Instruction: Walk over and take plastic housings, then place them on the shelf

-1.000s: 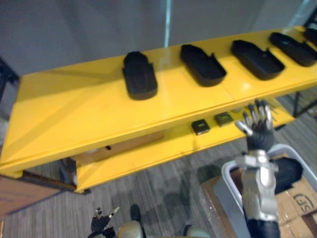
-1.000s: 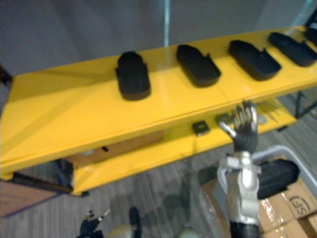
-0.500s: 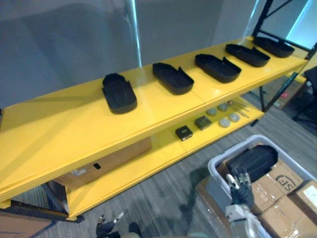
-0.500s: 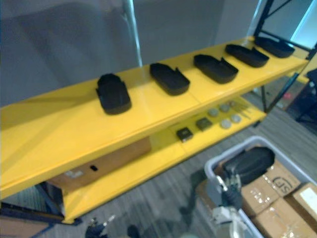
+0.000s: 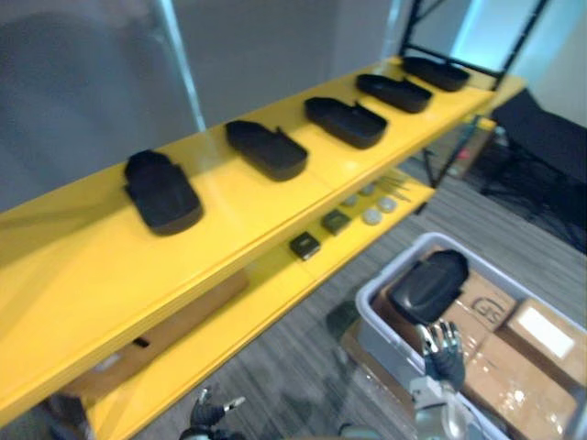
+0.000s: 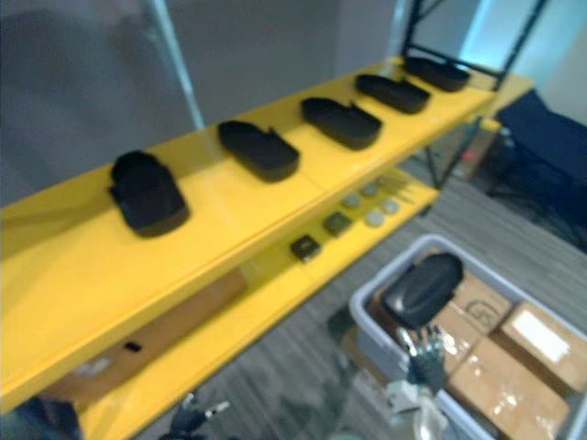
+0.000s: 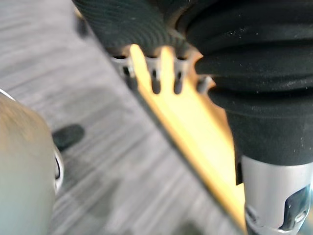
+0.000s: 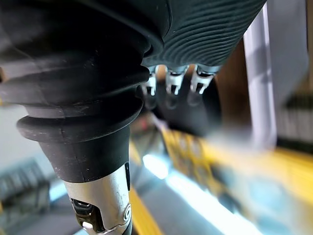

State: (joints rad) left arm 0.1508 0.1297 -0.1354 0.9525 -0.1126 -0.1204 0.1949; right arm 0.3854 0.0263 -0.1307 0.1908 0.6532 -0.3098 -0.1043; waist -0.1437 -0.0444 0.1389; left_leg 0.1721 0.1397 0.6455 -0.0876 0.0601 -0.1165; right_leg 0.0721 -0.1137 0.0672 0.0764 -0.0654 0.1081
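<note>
plastic housing (image 5: 429, 286) to fetch: black domed shell, rounded side up, lying in the grey bin (image 5: 390, 268) on top of cardboard boxes (image 5: 541, 335), just ahead of the right hand (image 5: 445, 359) fingertips. right hand sits low over the near part of the bin, fingers straight and slightly spread, holding nothing, close to the shell but w/ no grasp on it. left hand (image 5: 205, 415) hangs low, well off to the right hand's left, fingers loose and apart, also empty. five more housings (image 5: 267, 149) sit in a row on the top board of the yellow shelf (image 5: 83, 275), well beyond both hands, w/ bare board past the row's left end. handling, my guess: thin moulded shell, so light and stiff, prob won't flex much. smooth curved back = slippery, no flat spot to pinch. best hold prob across the narrow width, fingers over one long edge, thumb hooked under the opposite rim, approx mid-length so it doesn't tip. squeeze gently, b/c a thin wall may crack or pop out of the grip.
</note>
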